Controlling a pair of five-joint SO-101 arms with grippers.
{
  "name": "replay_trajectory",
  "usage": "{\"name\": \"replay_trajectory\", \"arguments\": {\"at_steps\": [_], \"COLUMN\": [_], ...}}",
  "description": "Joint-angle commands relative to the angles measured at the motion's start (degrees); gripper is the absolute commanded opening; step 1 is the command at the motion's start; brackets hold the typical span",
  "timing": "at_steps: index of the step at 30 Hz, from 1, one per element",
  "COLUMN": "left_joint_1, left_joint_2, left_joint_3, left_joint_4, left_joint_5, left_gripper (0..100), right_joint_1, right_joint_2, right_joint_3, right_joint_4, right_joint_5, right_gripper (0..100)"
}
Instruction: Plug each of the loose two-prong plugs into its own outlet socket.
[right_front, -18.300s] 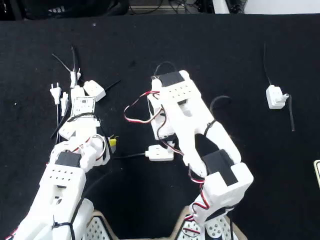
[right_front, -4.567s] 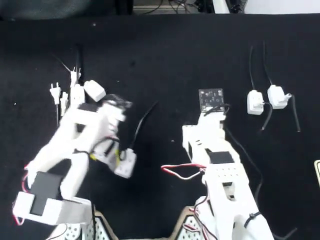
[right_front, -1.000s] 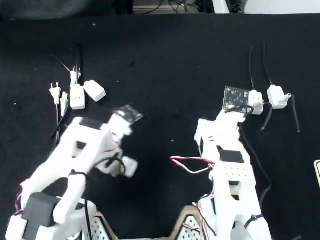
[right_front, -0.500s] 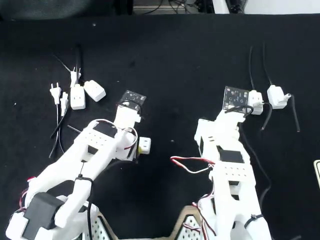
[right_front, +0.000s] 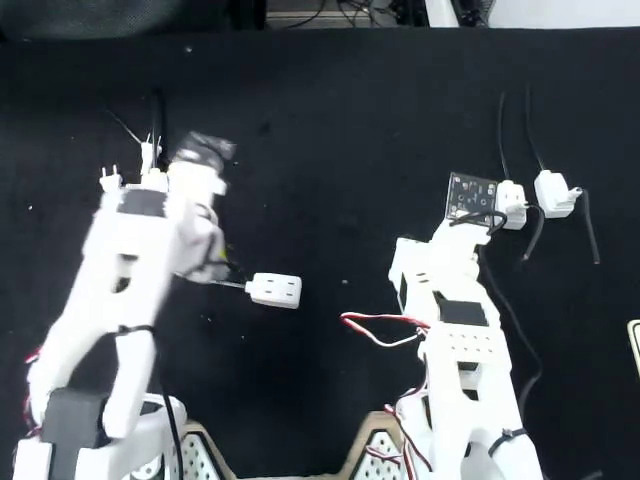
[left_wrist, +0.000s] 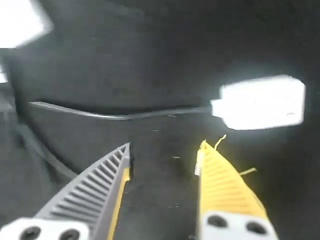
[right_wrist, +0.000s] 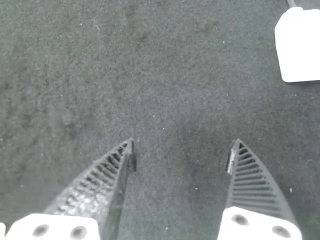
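Left gripper (left_wrist: 165, 147) gapes wide, holding nothing; a white outlet socket (left_wrist: 260, 102) on its black cable lies just beyond the yellow jaw's tip, nothing plugged in; right gripper (right_wrist: 183, 143) is likewise spread and empty, a white block (right_wrist: 299, 45) off past one jaw; that block and its neighbour (right_front: 551, 193) look mated, I judge; three loose two-prong plugs, this socket and two others remain.

Lab workbench: black-clothed table (right_front: 350, 130), tangled cables (right_front: 375, 12) behind.
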Motion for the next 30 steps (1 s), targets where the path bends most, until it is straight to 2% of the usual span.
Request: {"name": "replay_trajectory", "arguments": {"at_steps": [1,6,10,17,30], "left_joint_1": [-10.9,-21.1,-24.8,-25.4,-25.9], "left_joint_2": [-0.3,-0.3,2.4,16.9,38.8], "left_joint_3": [-8.9,-10.9,-10.9,-20.9,-47.6], "left_joint_4": [2.1,-2.9,-6.5,-6.4,-6.9], "left_joint_5": [-5.1,-10.5,-11.0,-10.9,-1.0], "left_gripper": [22,22,22,22,22], "right_joint_1": [1.0,1.0,1.0,1.0,1.0], "right_joint_2": [-2.0,-2.0,-2.0,-2.0,-2.0], "right_joint_3": [-3.5,-3.6,-3.4,-3.3,-3.6], "right_joint_4": [-1.1,-1.1,-1.1,-1.1,-1.0], "right_joint_5": [-0.5,-0.5,-0.5,-0.5,-0.5], "right_gripper": [28.3,28.3,28.3,28.3,28.3]}}
